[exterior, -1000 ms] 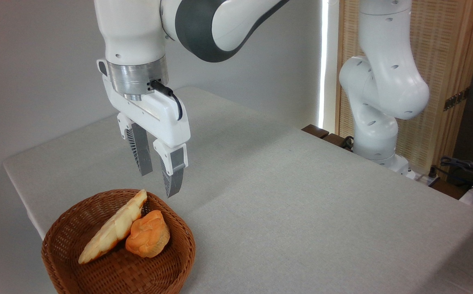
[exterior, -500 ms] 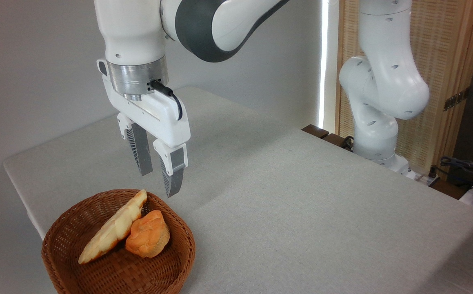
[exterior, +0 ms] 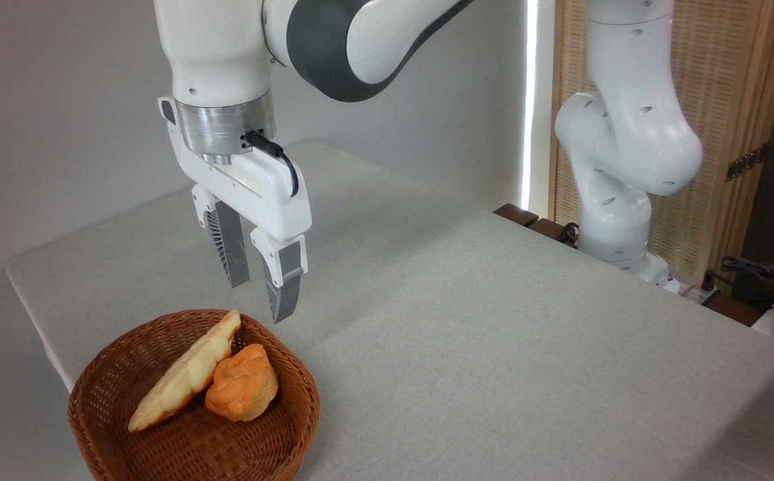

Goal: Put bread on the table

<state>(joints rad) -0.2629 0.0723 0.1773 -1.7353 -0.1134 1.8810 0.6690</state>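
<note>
Above the wicker basket at the bench's near corner, the claw hangs released and empty, unmoved over the past second. The bread lies in the basket beside a pale loaf; the pickup has apparently not begun.

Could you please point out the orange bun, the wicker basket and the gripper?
Small knobbly orange-golden bun [exterior: 242, 392], fixed camera, its top.
Brown woven wicker basket [exterior: 306, 401], fixed camera, right rim.
Two-finger gripper [exterior: 258, 297], fixed camera, between its fingertips.
</note>
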